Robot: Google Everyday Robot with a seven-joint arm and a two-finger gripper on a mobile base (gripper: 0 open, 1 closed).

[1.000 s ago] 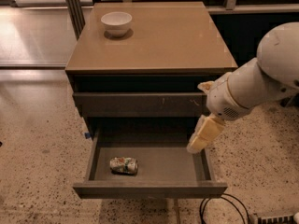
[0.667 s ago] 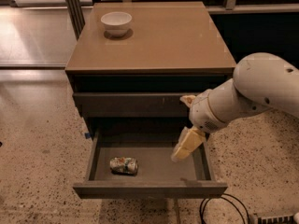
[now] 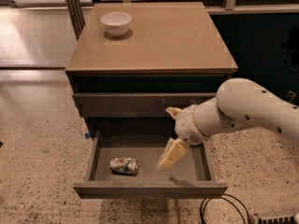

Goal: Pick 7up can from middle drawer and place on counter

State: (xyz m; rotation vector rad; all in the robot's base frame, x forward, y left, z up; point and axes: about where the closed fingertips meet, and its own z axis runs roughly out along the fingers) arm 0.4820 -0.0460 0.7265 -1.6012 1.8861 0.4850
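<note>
The 7up can (image 3: 124, 165) is seen lying on its side on the floor of the open middle drawer (image 3: 149, 189), left of that drawer's centre. It is judged light, thin-walled, smooth and apt to roll, so it would best be taken across the middle of its body with modest pressure. The gripper (image 3: 169, 157) is held over the drawer floor to the right of the can and apart from it. It is spread wide open, and against the earlier frames it has been carried leftward from the drawer's right side while the can has stayed put.
</note>
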